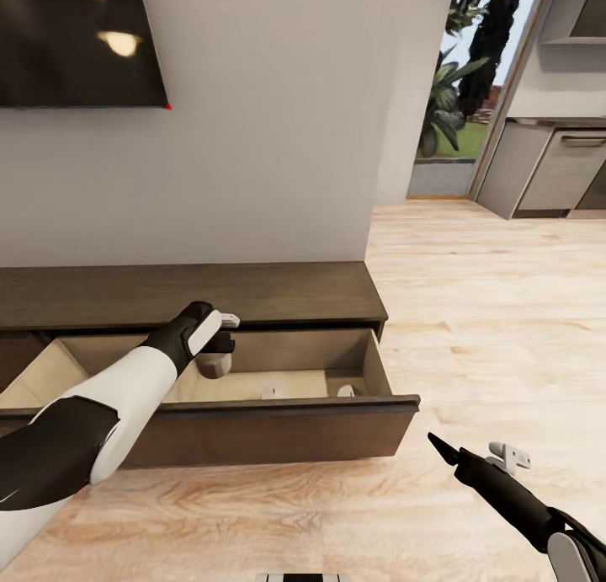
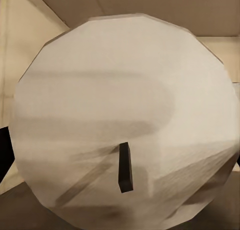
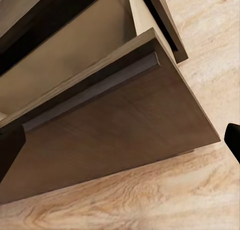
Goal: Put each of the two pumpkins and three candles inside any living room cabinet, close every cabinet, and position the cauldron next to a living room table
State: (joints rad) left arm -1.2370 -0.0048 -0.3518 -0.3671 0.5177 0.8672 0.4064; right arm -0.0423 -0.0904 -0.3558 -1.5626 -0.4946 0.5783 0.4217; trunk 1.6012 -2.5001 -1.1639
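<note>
Left arm holding a candle over the open drawer

The left gripper (image 1: 220, 339) is clamped on a stubby beige-grey pillar candle (image 1: 214, 364) inside the long dark-brown wood cabinet's (image 1: 278, 291) pulled-out drawer (image 1: 278, 426), near its back wall; the right gripper (image 1: 475, 456) hangs spread apart over the pale wood floor (image 1: 505, 312).

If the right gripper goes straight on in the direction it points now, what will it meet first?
Most likely the dark-brown front panel of the open drawer. The right wrist view looks along the right gripper straight onto that panel, with wooden floor below it. How far away the panel lies is hard to judge.
</note>
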